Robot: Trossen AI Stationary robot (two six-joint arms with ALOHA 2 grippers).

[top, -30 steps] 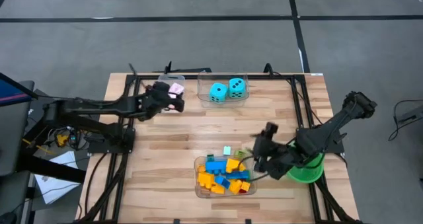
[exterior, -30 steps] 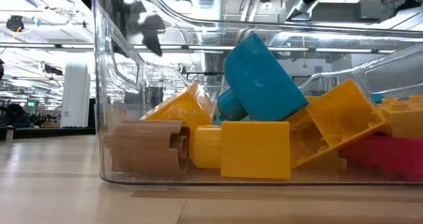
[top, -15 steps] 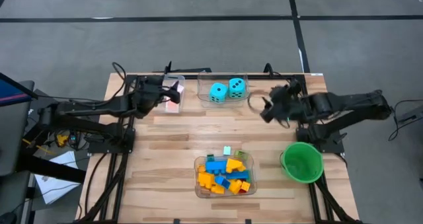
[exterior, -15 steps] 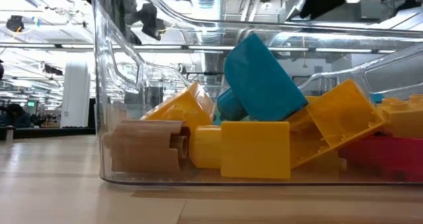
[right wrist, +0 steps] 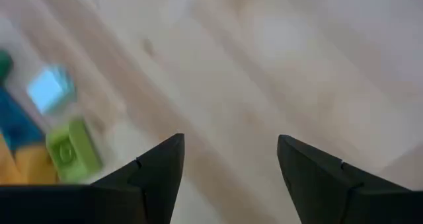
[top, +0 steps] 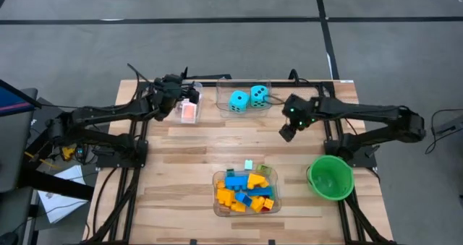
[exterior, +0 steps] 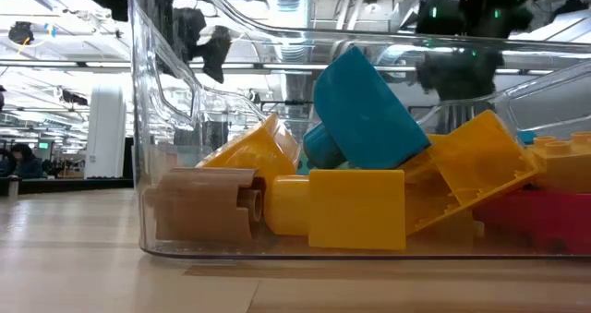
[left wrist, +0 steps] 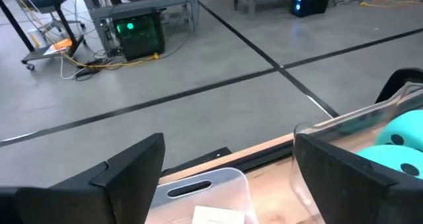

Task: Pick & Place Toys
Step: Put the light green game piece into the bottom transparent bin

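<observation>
High view: left end effector point(top: 189, 102) (spread wide) over cards point(top: 189, 112).

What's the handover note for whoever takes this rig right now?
Left end effector: open, holding nothing, at the small clear plastic tub of pink-backed cards at the table's far edge.
Right end effector: open, empty, above bare wooden table, right of the clear tub holding two cyan black-dotted dice.
Coloured plastic building bricks sit piled in the clear tub near the front edge; the green round bowl stands to its right.
Done: most visible toys sit in tubs.
Left: cannot tell from these views; confirm the next target.
</observation>
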